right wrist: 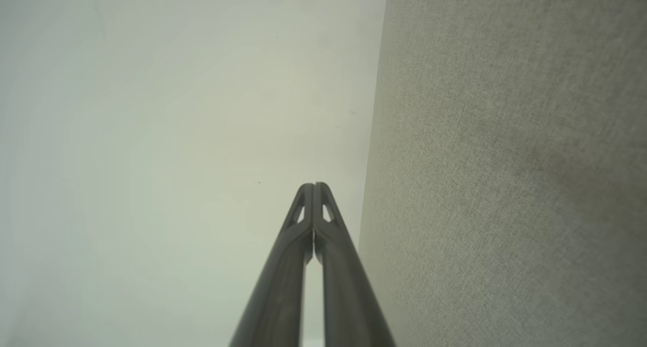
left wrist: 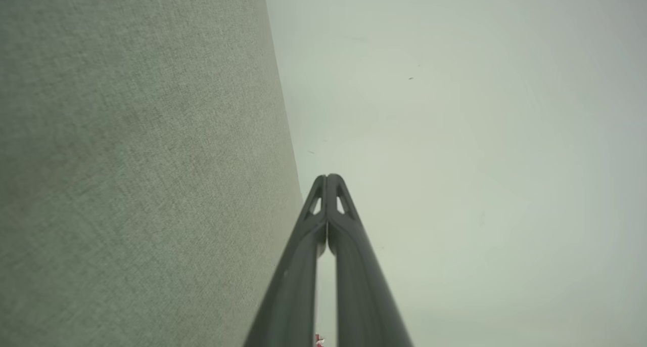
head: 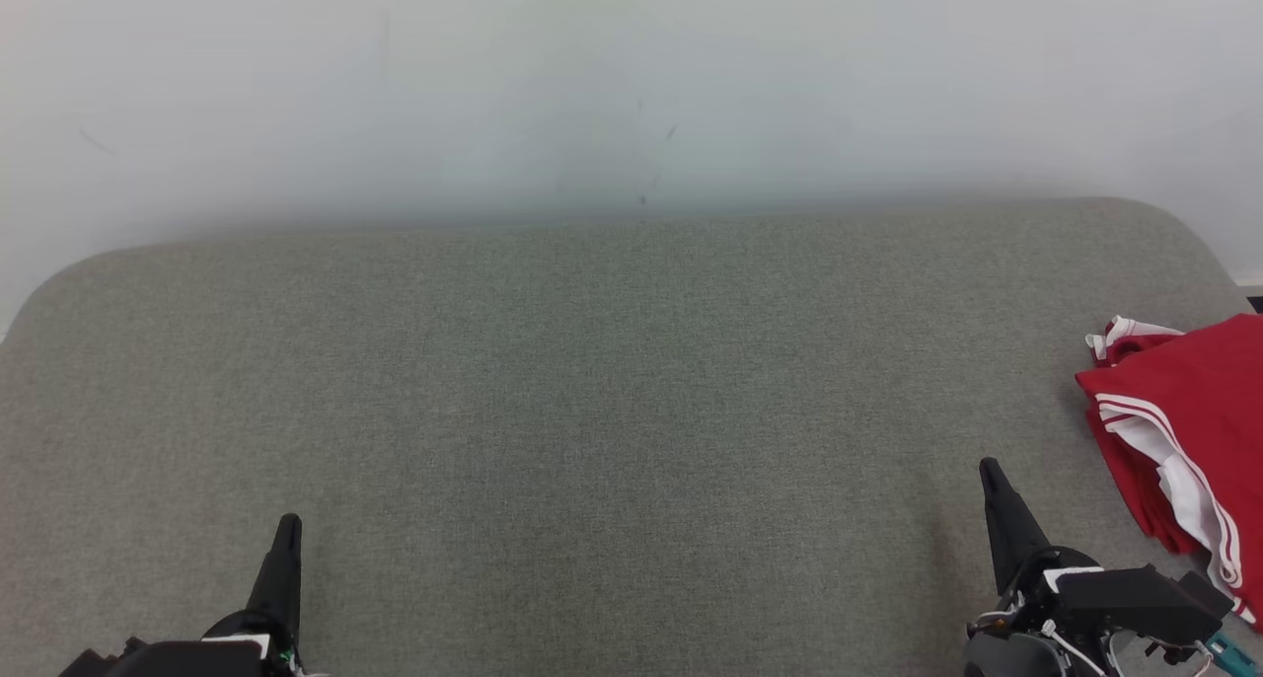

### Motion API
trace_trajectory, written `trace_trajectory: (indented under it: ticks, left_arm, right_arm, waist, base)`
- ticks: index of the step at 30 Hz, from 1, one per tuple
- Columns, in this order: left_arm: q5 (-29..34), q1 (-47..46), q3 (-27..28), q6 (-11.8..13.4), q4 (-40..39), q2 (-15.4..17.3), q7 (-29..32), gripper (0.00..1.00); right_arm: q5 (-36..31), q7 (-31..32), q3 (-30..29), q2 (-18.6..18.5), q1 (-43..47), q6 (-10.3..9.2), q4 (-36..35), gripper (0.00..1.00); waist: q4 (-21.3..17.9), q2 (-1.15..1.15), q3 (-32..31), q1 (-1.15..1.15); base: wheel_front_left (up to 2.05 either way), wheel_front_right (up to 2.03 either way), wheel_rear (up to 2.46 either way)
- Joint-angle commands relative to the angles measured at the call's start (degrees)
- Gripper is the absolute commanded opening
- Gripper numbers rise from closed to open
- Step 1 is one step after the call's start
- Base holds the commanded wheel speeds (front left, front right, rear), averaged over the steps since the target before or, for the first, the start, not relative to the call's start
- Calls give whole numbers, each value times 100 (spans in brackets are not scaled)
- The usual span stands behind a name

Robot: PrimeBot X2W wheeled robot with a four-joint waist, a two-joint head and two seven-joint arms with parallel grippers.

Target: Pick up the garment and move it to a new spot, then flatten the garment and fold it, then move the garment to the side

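Far right, garment [head: 1199,401] lies diagonally, cropped.

Tabletop [head: 592,411] covered in grey-green woven fabric, with rounded far corners, spanning the head view from side to side. The surface is flat and evenly textured. One object lies directly on it: a red garment [head: 1184,430] with white stripes, resting at the right side of the surface, near the rounded right-hand corner, and partly cut off by the frame's edge. The garment lies in stacked layers, its striped border facing left, with a small white-trimmed fold projecting at its far end. Both wrist views show the same woven covering at close range.
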Motion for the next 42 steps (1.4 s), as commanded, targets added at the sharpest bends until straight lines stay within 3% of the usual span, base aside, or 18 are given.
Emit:
trace_trajectory:
  ticks: [1, 7, 42]
  left_arm:
    - [-120, -48, 23, -39, -28, 16, 29, 0]
    - [-354, -84, 32, -46, -44, 16, 85, 0]
    - [-331, -78, 31, -46, -41, 15, 76, 0]
  right_arm:
    - [102, 28, -10, 11, 71, -11, -36, 0]
    - [340, 86, -32, 11, 86, -12, -85, 0]
    - [309, 83, -27, 11, 77, -12, -77, 0]
  waist:
    - [2, 0, 2, 0]
    - [14, 0, 14, 0]
    - [14, 0, 14, 0]
  base:
    - [0, 0, 0]
    - [0, 0, 0]
    - [0, 0, 0]
